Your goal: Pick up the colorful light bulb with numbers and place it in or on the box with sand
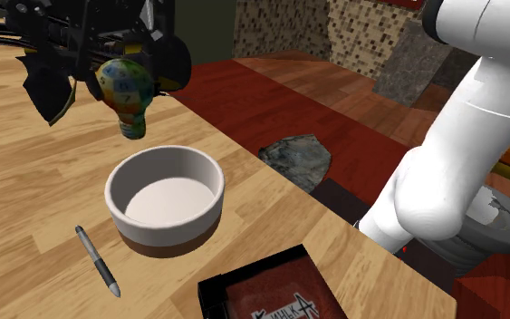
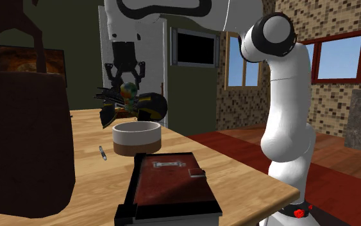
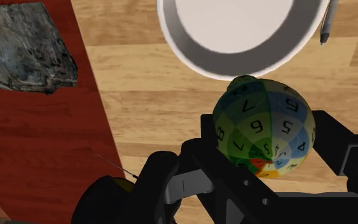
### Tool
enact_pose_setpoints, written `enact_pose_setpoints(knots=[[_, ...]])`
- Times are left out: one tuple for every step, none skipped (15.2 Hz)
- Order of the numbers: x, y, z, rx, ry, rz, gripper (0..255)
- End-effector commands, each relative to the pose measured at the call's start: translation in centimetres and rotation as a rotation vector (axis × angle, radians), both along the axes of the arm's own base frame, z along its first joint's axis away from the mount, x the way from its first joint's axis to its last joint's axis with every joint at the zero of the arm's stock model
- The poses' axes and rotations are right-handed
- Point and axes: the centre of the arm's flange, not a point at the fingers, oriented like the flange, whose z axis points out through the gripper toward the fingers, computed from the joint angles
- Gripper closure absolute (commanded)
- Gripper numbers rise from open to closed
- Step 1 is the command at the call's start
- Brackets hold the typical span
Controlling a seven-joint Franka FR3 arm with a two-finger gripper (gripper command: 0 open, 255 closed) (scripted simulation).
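— Wooden table (image 1: 26, 190) spans the shoulder view. The colourful bulb (image 1: 128, 91) hangs at upper left, off the surface and up-left of the white bowl (image 1: 176, 227).
— Is it held?
— Yes. In the wrist view the black gripper (image 3: 269, 137) clasps it, a finger on each side. That view also shows black numbers on its coloured patches.
— What else?
— A grey pen (image 1: 97, 261) lies lower left of the bowl, and a grey rock (image 1: 296, 161) sits on the red floor right of centre. The second exterior view shows the whole dark red case (image 2: 172, 176) at bottom centre, which the shoulder view cuts off. A spiky black object (image 2: 152, 106) sits behind the bulb, and I can't tell what it is.
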Motion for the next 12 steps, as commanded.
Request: enact_pose_setpoints(knots=[[-2.8, 0.0, 0.2, 0.000, 0.001, -0.001, 255], [-4.1, -0.1, 0.3, 0.000, 0.001, -0.001, 255], [-5.4, -0.1, 0.4, 0.000, 0.001, -0.001, 255], [-6.7, -0.2, 0.5, 0.000, 0.001, -0.001, 255], [-8.1, -0.3, 0.6, 0.000, 0.001, -0.001, 255], [-9.4, -0.3, 0.7, 0.000, 0.001, -0.001, 255], [-10.7, -0.4, 0.8, 0.000, 0.001, -0.001, 255], [-12.0, -0.4, 0.9, 0.000, 0.001, -0.001, 255], [-13.3, -0.5, 0.9, 0.000, 0.001, -0.001, 255], [-14.6, -0.6, 1.0, 0.000, 0.001, -0.001, 255], [-15.9, -0.6, 1.1, 0.000, 0.001, -0.001, 255], [-17.3, -0.7, 1.2, 0.000, 0.001, -0.001, 255]])
